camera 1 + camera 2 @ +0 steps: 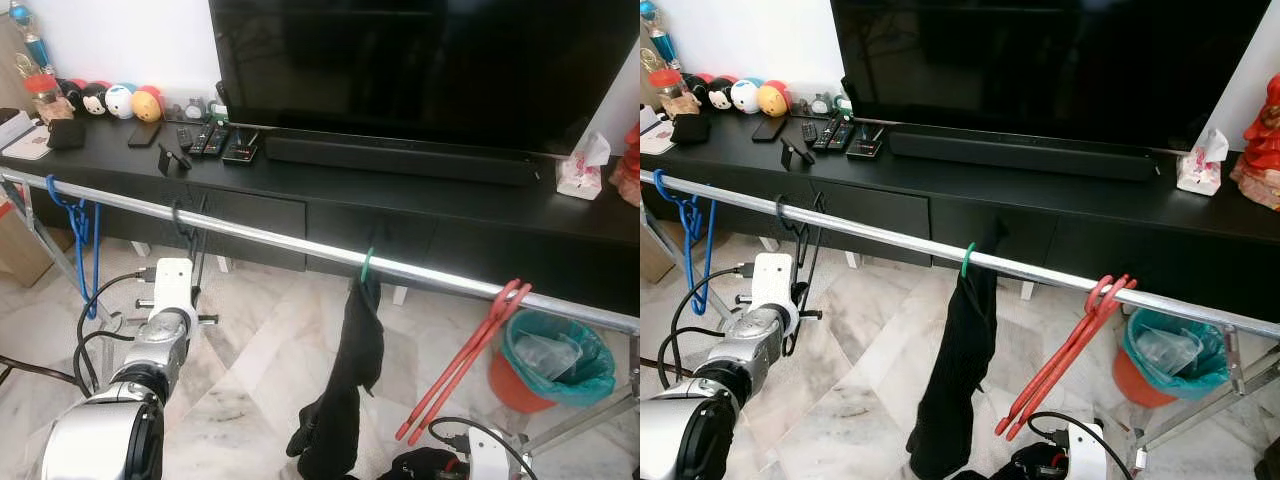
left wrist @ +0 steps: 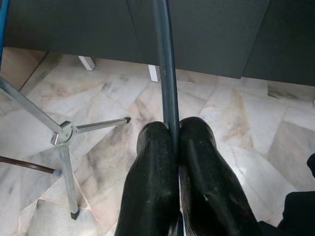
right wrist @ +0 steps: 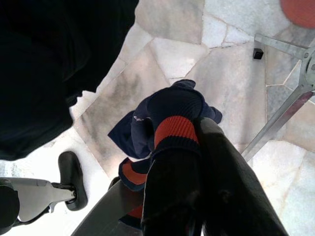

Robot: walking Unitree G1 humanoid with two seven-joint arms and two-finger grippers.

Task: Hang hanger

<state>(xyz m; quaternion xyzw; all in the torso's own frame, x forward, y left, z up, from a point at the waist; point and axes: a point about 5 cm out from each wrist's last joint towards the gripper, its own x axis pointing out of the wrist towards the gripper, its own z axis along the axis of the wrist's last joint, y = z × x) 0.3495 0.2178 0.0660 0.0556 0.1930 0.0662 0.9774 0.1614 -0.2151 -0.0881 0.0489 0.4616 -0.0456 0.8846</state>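
Clearly the left claw (image 2: pixel 173 147) is pinched tight on the thin black hanger (image 1: pixel 186 232), whose hook sits over the silver rail (image 1: pixel 270 238), at 12 o'clock from the claw. The right claw (image 3: pixel 197 147) grips a navy shirt with red bands (image 3: pixel 173 115), low at 5 o'clock, beside a hanging black shirt (image 1: pixel 350 370).

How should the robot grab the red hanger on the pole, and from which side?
Probably by one of the long straight arms of the red hanger, below the hook. It hangs slanted from the silver rail, its arms pointing down over open floor. Coming from the robot's side looks easiest, since the black TV cabinet stands behind the rail.
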